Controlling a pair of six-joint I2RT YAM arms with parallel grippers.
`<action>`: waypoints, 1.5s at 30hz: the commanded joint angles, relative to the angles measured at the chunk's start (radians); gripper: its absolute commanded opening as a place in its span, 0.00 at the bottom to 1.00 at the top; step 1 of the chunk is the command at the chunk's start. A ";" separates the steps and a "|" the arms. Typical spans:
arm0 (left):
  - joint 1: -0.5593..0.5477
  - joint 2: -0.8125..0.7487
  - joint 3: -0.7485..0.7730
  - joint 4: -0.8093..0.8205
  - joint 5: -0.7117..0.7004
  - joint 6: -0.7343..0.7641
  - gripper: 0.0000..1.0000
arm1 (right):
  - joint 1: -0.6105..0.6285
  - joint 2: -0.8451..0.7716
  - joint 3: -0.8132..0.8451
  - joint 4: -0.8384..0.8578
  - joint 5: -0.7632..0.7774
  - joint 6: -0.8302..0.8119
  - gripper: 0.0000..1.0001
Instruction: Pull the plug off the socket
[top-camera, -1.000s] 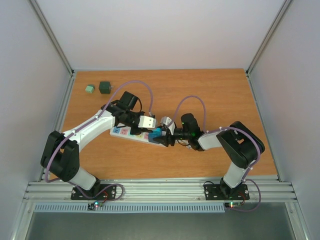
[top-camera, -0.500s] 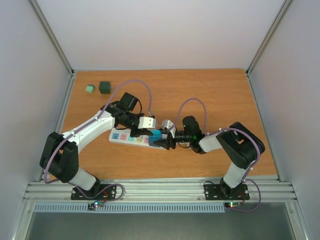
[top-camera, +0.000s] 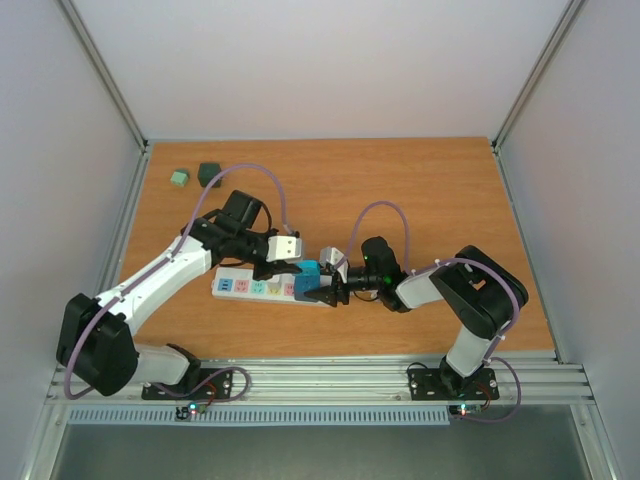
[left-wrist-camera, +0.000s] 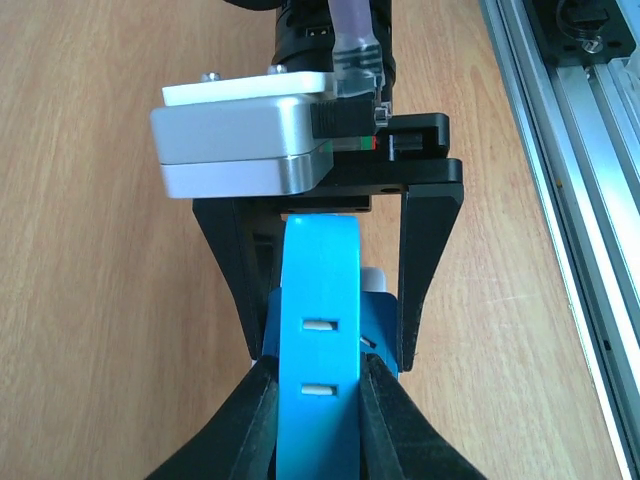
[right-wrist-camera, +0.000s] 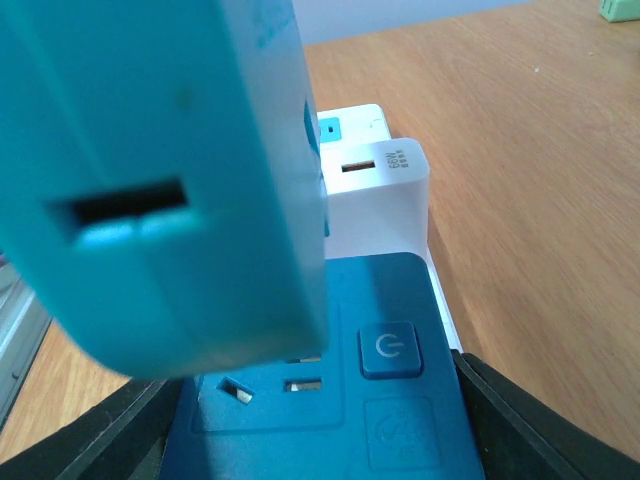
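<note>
The socket (top-camera: 252, 287), a long white power strip with pastel outlet panels, lies on the wooden table. A blue plug (top-camera: 308, 274) stands on a dark blue box at its right end. My left gripper (top-camera: 298, 270) is shut on the blue plug (left-wrist-camera: 318, 300), fingers (left-wrist-camera: 235, 420) pressed on both its sides. My right gripper (top-camera: 322, 293) is shut on the dark blue box, one finger (right-wrist-camera: 520, 420) on each long side. In the right wrist view the plug (right-wrist-camera: 170, 180) hangs over the outlet; its pins are hidden. A white USB adapter (right-wrist-camera: 375, 190) sits in a nearby outlet.
Two small green blocks (top-camera: 179, 177) (top-camera: 209, 173) lie at the back left corner. Metal rails (top-camera: 320, 380) run along the near edge, and side rails and white walls close in the table. The right arm's purple cable (top-camera: 385, 212) loops above the strip.
The strip, the plug and both grippers have shifted slightly toward me. The strip has turned more level. Both grips have stayed the same.
</note>
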 joint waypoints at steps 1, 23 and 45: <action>0.006 -0.006 0.000 0.014 0.029 0.006 0.09 | 0.007 0.026 -0.014 -0.021 -0.027 -0.001 0.35; 0.134 -0.005 0.123 -0.216 0.219 0.039 0.06 | 0.007 -0.091 0.030 -0.154 -0.053 0.007 0.85; 0.259 0.031 0.182 -0.515 0.589 0.207 0.04 | -0.045 -0.266 0.334 -0.685 0.046 0.078 0.89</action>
